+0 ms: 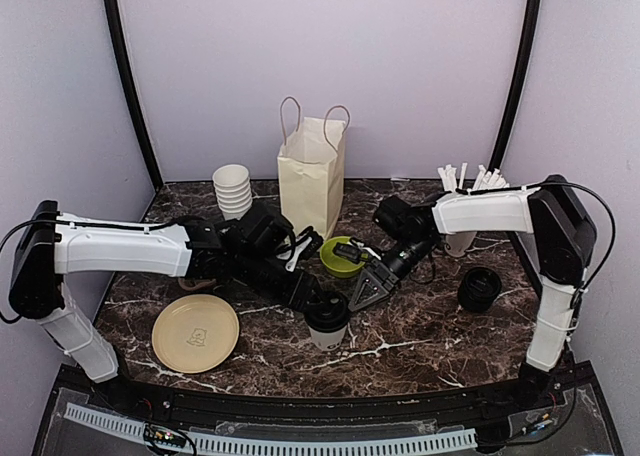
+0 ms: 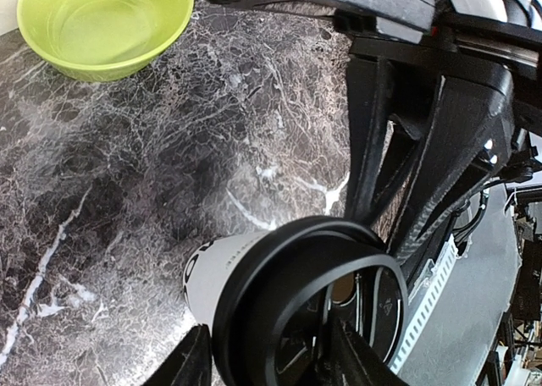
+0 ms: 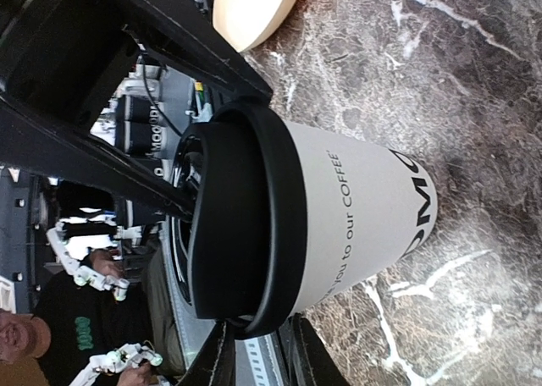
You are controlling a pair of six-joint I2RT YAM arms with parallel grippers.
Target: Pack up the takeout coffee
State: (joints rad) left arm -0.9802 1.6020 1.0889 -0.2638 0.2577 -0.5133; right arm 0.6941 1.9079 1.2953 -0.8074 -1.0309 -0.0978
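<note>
So, the takeout coffee (image 1: 327,332) stood upright on the marble table (image 1: 430,341), black lid (image 1: 327,312) on, tucked in between the tips of both pincers. The left pincer (image 2: 269,365) sat right at the lid with its jaws apart, one finger (image 2: 186,365) just beside the lid's rim and the other across from it. Honestly couldn't tell whether they actually pressed on the cup. The right pincer (image 3: 257,352) faced it from the other side, fingers (image 3: 222,361) close together with only a narrow gap and the tips right at the lid's edge. Whether they pinched it I couldn't tell either. Behind the left pincer and off to its right was a green bowl (image 2: 106,26). Past the cup from the right pincer lay a beige plate (image 3: 254,5). The paper bag (image 1: 312,176) stood well behind both pincers, by the back wall.
</note>
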